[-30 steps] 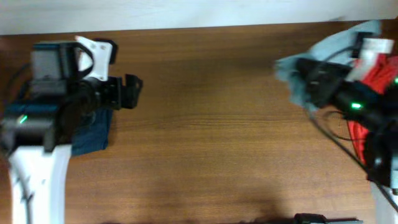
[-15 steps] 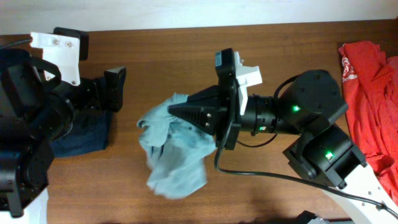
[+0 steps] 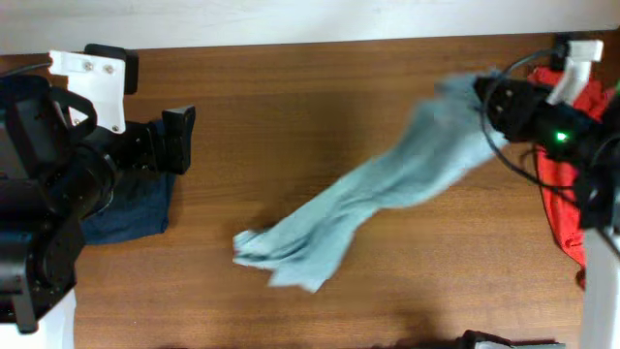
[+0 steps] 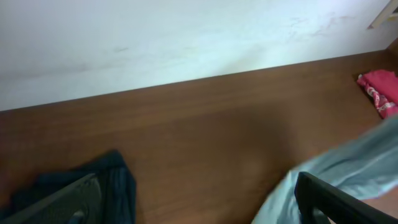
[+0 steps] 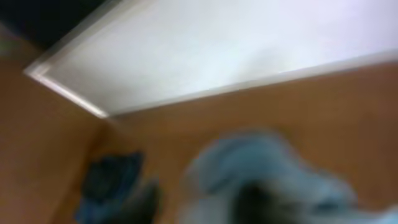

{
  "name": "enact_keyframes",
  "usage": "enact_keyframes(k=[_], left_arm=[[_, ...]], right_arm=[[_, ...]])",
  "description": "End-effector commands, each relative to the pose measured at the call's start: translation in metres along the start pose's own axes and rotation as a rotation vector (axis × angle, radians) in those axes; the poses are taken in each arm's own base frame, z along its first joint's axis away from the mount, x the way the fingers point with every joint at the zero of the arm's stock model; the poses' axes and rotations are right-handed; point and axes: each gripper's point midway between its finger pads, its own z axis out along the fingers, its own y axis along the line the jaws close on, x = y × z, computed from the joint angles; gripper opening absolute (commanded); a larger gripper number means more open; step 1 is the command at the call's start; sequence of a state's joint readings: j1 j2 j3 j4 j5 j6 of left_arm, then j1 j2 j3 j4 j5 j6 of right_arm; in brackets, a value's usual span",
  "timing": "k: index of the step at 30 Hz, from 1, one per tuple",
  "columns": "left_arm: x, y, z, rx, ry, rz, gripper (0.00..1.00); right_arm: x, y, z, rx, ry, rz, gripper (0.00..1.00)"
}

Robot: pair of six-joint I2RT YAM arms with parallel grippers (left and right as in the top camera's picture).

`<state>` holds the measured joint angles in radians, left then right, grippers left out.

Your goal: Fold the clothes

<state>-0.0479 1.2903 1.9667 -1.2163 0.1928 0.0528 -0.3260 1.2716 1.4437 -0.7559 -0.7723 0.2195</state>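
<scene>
The pale grey-blue T-shirt (image 3: 387, 189) has its nearest end lying bunched on the table (image 3: 320, 97), low and a little left of centre in the overhead view. From there it is drawn out into one long band, with its long axis running on a diagonal from lower left to upper right. The upper end points at the right hand (image 3: 481, 97), which is opening to let that end go at the upper right of the frame. Just beyond that hand, along the right edge, lies the red shirt (image 3: 557, 204), crumpled and apart from the grey-blue cloth.

At the left side the left hand (image 3: 182, 136) hangs empty. In its own camera its fingers (image 4: 329, 199) stand wide apart with bare wood between them. The navy garment (image 3: 140, 208) lies in a heap partly under that arm, well apart from the T-shirt's bunched end. The left wrist view shows the pale band crossing its lower right corner and the red shirt far off by the wall. The right wrist view is too blurred to add more than pale cloth low in the frame.
</scene>
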Motion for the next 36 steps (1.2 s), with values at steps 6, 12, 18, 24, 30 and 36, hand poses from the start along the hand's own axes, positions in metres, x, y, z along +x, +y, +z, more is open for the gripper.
enact_keyframes(k=[6,12,18,24,30,36], left_arm=[[0.020,0.006,0.021,-0.004,0.119,-0.010,0.99],[0.064,0.004,0.044,0.033,0.332,-0.055,0.92],[0.158,-0.030,0.108,0.193,0.680,-0.096,0.83],[0.244,-0.077,0.187,0.348,0.819,-0.023,0.84],[0.321,-0.090,0.231,0.309,1.002,0.161,0.77],[0.356,-0.099,0.257,0.295,1.056,0.223,0.38]], right_arm=[[0.036,-0.100,0.015,0.155,0.171,0.202,0.74],[0.050,-0.092,0.020,0.138,0.230,0.202,0.75],[0.070,-0.081,0.028,0.154,0.316,0.184,0.77],[0.085,-0.083,0.031,0.220,0.375,0.168,0.78],[0.091,-0.089,0.028,0.263,0.397,0.172,0.79],[0.091,-0.090,0.028,0.267,0.398,0.173,0.80]])
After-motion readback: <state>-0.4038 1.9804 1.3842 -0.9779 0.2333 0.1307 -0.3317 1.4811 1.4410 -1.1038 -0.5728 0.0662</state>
